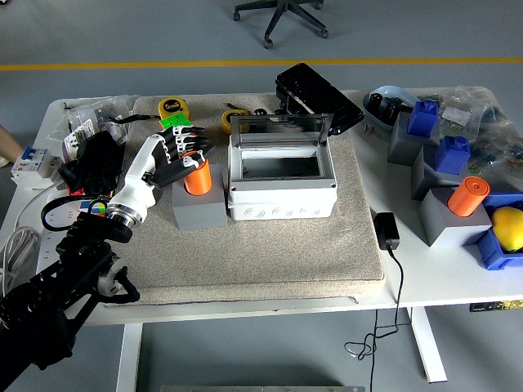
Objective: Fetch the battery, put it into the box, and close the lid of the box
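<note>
Left hand (181,155): fingers curled around orange battery (197,176), upright in grey holder (199,206). Risk: battery snagging, tipping holder toward open box (280,189).

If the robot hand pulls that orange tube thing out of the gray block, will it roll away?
Probably, if laid down: the orange battery looks round and smooth. Upright in its gray holder it seems steady. The left hand is around its top.

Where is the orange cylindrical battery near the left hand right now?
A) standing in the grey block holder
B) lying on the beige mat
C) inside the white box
A: the orange cylindrical battery stands upright in the grey block holder, the left hand around it, beside the open white box.
</note>
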